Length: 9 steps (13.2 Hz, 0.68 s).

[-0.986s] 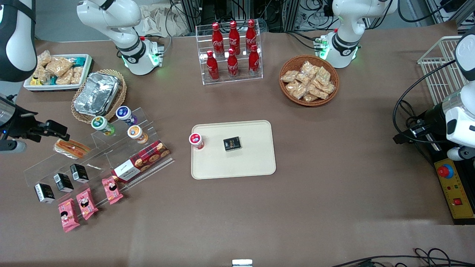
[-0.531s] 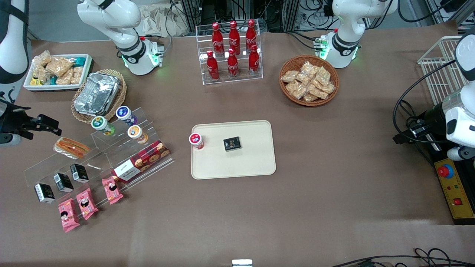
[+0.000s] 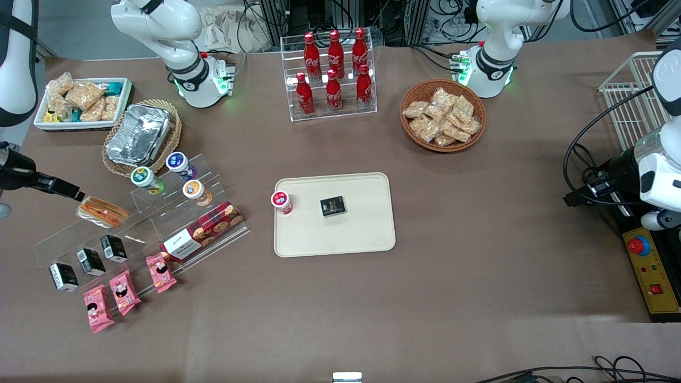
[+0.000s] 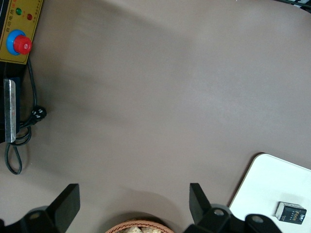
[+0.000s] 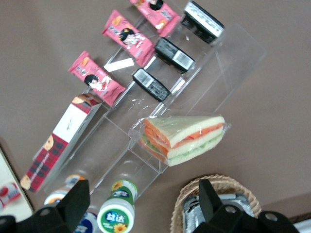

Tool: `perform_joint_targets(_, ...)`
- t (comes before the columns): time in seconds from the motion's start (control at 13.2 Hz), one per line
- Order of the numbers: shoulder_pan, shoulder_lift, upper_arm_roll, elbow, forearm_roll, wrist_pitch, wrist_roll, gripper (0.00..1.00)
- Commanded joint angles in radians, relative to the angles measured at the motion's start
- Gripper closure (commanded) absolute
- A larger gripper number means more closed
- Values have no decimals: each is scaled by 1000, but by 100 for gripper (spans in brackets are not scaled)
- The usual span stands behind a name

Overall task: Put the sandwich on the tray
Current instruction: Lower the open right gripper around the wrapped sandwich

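White arm, black joint bands; black claw, blocky fingers.

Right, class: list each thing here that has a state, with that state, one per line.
gripper: open, above the sandwich
sandwich: wrapped, lying on the clear stand, not gripped
tray: flat on table, holding a black box
red-lidded cup: upright at the tray's edge

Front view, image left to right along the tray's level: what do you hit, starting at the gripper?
gripper, open, just beside the sandwich → sandwich on the clear stepped stand → orange-lidded cup → red-lidded cup at the tray's edge → black box on the tray
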Motion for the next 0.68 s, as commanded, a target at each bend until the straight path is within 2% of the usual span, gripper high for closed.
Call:
perform_joint_targets(0.0,3,28,6,-6,3,8,287,1)
perform_joint_targets(0.3,5,59,7,-1,-3,-30,593,4)
perform_joint_targets(0.61,-12,69,3,-6,11,48,883,4)
